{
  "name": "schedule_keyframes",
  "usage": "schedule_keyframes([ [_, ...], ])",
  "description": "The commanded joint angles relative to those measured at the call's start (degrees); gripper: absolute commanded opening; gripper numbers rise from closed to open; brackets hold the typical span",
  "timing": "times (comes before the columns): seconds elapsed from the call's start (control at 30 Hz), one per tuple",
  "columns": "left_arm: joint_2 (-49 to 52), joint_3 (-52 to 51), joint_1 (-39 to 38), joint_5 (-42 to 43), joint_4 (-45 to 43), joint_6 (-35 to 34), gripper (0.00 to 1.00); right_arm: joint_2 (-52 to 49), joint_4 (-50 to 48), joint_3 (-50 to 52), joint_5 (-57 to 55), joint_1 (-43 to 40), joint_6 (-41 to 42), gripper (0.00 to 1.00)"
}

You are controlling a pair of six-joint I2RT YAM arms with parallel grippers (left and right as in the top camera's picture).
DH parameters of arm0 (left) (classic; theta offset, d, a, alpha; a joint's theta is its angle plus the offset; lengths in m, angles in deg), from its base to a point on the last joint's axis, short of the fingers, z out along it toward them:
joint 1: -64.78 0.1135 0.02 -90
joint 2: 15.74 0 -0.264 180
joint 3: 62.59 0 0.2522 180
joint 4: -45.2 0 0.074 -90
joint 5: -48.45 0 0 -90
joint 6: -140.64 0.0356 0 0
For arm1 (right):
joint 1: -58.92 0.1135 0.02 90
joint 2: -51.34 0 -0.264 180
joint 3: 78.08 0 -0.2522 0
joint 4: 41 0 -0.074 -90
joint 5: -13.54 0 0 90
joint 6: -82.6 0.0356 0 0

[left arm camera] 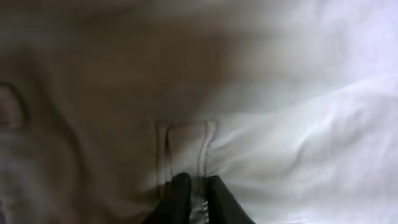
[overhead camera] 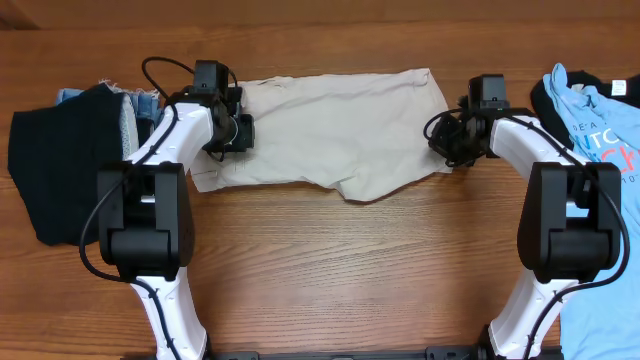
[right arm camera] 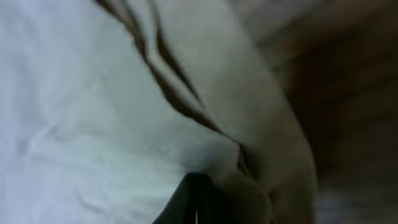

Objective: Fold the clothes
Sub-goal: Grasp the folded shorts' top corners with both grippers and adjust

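Shorts, pale beige, lie spread across the far middle of the table, long axis running left to right, lower edge uneven.

Left pincer sits on the left end of the shorts. In the left wrist view its two dark fingers stand narrow, with a thin strip of beige cloth showing between them. A stitched belt loop lies just beyond the tips.

Right pincer sits at the right end of the shorts. In the right wrist view its fingers are drawn together. The cloth rises from them in creased folds, and this pincer is shut at the edge of the shorts, with bare wood showing beside the fabric.

Other clothes:
- Black garment: left side of the table, well apart from the shorts.
- Denim piece: partly under the black garment, frayed edge showing.
- Light blue shirt: right edge of the table, printed lettering facing up.
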Motion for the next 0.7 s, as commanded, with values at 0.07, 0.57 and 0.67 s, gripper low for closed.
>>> schedule_keyframes([
  [0.07,0.22,1.01,5.09,-7.02,0.09,-1.42,0.15,-2.43,9.51,2.49,-24.72,-7.17,2.95,0.05],
  [0.57,-13.81,6.03,0.31,3.72,5.55,0.09,0.51,19.17,8.0,0.85,20.39,-5.84,-17.46,0.12],
  [0.67,-13.07,4.74,-3.02,6.34,7.3,0.09,0.42,16.92,-0.5,1.46,22.47,-1.07,-17.53,0.12],
])
